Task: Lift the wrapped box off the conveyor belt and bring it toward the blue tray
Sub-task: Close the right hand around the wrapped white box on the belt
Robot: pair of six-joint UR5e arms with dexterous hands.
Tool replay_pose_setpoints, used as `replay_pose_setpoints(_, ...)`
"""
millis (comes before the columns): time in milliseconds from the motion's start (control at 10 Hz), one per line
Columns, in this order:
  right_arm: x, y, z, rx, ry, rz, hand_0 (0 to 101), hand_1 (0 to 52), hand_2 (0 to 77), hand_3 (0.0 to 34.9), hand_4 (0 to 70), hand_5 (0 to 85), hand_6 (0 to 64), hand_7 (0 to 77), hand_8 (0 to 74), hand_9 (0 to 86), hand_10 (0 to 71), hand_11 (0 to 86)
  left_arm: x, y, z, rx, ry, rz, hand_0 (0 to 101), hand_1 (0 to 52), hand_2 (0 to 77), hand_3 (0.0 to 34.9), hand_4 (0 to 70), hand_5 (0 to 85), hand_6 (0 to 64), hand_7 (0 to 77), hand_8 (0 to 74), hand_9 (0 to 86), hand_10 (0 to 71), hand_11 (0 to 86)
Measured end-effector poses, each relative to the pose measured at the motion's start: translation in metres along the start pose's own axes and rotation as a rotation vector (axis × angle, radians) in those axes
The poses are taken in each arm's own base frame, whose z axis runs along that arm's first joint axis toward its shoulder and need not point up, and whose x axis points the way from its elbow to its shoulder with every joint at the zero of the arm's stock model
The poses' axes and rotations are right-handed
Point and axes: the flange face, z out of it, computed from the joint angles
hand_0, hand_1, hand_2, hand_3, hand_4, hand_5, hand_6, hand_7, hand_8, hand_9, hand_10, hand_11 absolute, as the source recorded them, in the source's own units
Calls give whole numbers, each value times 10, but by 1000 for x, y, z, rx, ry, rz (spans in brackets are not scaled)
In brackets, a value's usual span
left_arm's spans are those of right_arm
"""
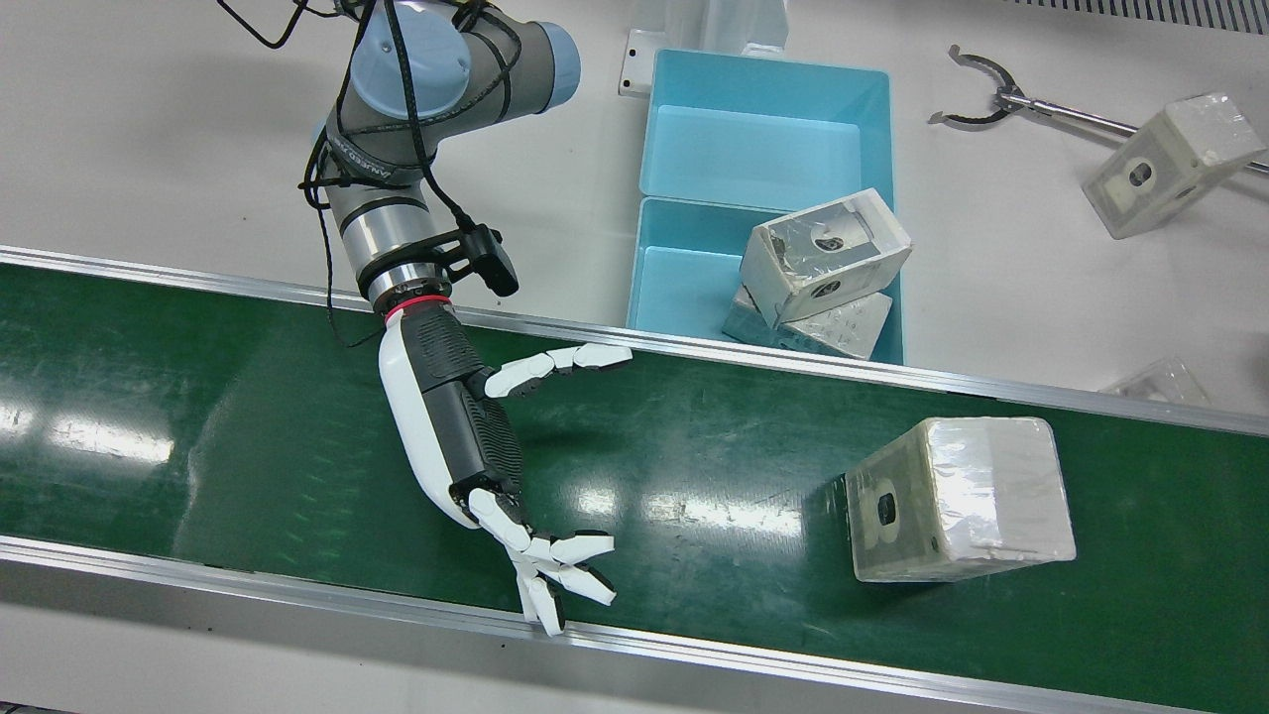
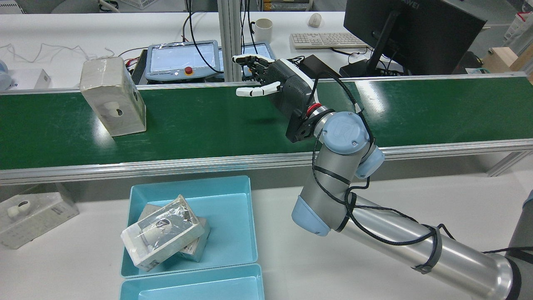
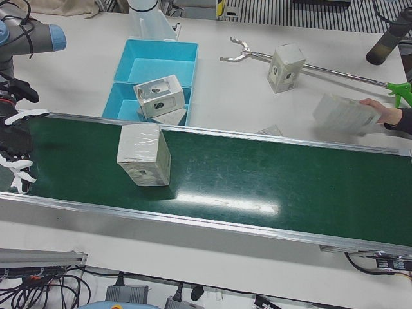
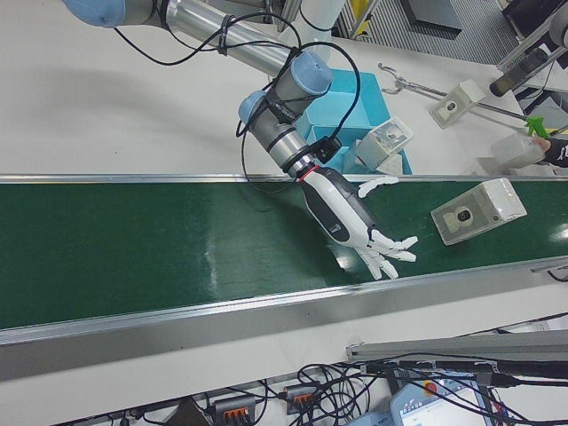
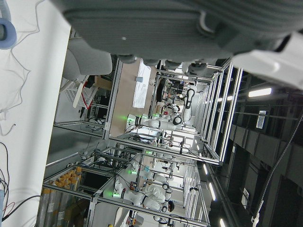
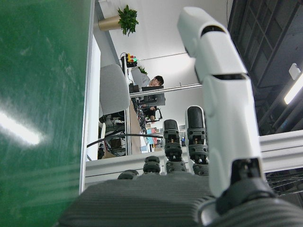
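The wrapped box stands on the green conveyor belt, alone; it also shows in the rear view, left-front view and right-front view. My right hand hovers over the belt well to the side of the box, open, fingers spread, holding nothing; it shows in the rear view and right-front view too. The blue tray sits beside the belt with two wrapped boxes in its near compartment. Only part of my left hand's palm shows, with its fingertips and part of its thumb.
Another wrapped box and a reacher tool lie on the white table beyond the tray. A person's hand holds a wrapped box at the belt's far end. One more box lies on the table beside the tray.
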Motion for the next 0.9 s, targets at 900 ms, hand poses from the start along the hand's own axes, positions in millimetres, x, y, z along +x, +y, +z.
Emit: replay_pose_setpoints(900, 5, 11, 12, -13, 3, -27, 496, 175, 147, 23, 109, 273, 65, 87, 11, 33, 0, 11, 0, 0, 0, 0, 0, 0, 0, 0, 5, 0, 0, 11, 5, 5, 5, 0, 5, 5)
